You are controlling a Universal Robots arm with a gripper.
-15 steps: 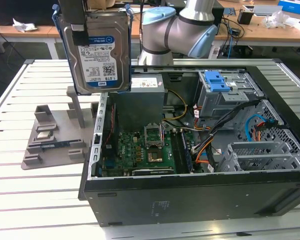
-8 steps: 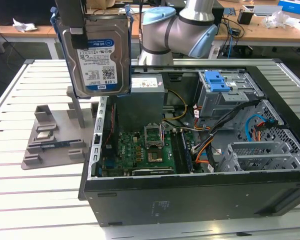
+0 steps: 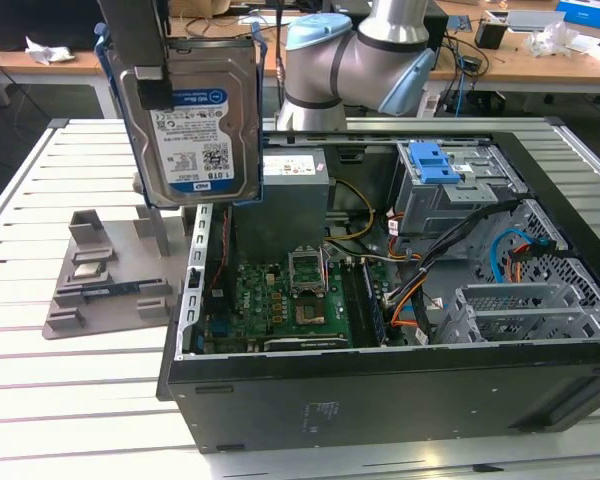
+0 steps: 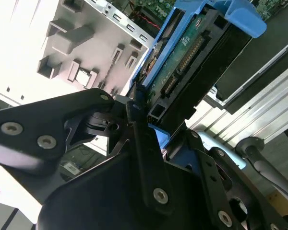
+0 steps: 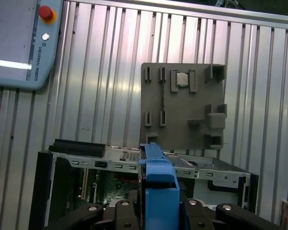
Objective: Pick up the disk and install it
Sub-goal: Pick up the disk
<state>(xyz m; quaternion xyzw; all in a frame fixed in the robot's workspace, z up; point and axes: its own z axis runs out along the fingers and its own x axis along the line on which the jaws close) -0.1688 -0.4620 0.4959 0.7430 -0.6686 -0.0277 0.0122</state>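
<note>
The disk (image 3: 195, 125), a silver hard drive with a blue-and-white label and a blue rail frame, hangs upright in the air above the left rear corner of the open computer case (image 3: 380, 385). My gripper (image 3: 160, 92) is shut on its upper part, with one dark finger pressed on the labelled face. In the second wrist view the disk (image 4: 189, 62) shows its connector edge between my gripper's (image 4: 163, 129) black fingers (image 4: 140, 124). In the first wrist view the blue frame of the disk (image 5: 159, 184) stands edge-on above the case, clamped in my gripper (image 5: 158, 211).
Inside the case lie a green motherboard (image 3: 280, 300), a grey power supply box (image 3: 295, 190) and a silver drive cage with a blue latch (image 3: 435, 162). A grey fixture plate (image 3: 100, 280) sits on the slatted table at the exterior view's left. A teach pendant (image 5: 19, 43) rests nearby.
</note>
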